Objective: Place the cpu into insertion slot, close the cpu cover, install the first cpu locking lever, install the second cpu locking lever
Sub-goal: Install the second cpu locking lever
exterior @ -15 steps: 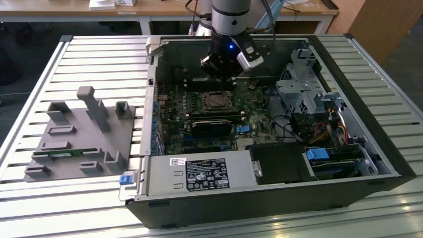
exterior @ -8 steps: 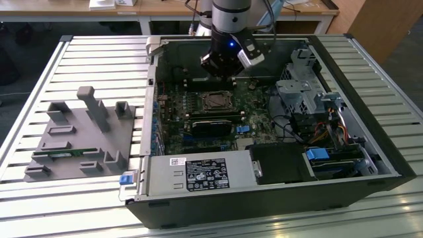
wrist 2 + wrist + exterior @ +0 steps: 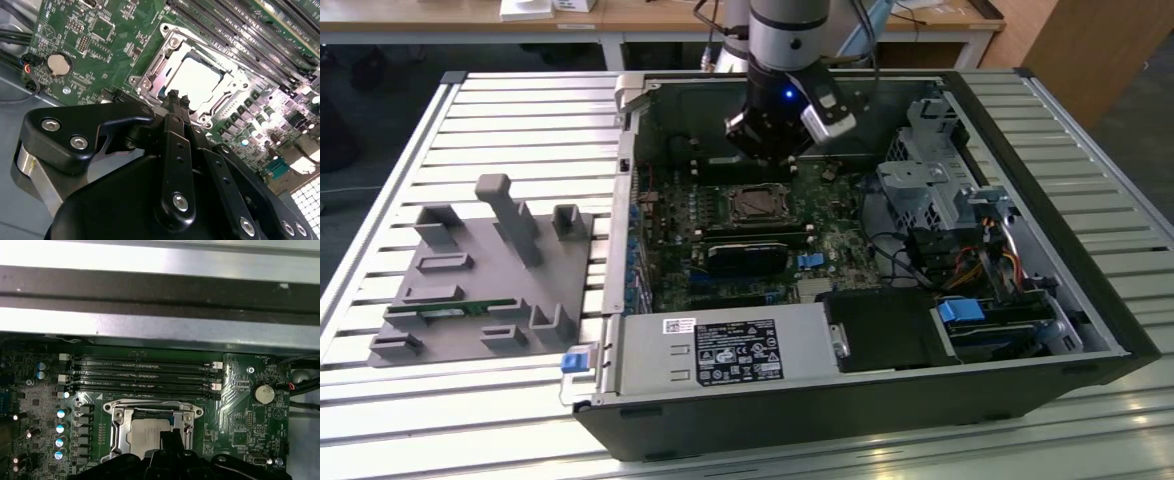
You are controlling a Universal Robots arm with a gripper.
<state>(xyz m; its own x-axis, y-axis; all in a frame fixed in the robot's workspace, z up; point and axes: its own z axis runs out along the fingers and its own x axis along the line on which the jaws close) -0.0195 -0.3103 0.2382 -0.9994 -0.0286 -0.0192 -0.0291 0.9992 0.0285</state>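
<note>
An open computer case [image 3: 1014, 250] lies on a slatted metal table [image 3: 520, 110], with a grey fixture block [image 3: 480, 280] toward the exterior view's left and wooden desks behind. The gripper [image 3: 176, 96] hangs over the motherboard [image 3: 240, 405], its fingers pressed together on nothing. The cpu [image 3: 197, 80] sits in the insertion slot [image 3: 757, 205], framed by the cpu cover [image 3: 120, 420], near the memory slots [image 3: 145, 375].

No legible text anywhere.

Workshop: opened computer case [image 3: 1014, 340] on slatted bench [image 3: 520, 110].
</note>
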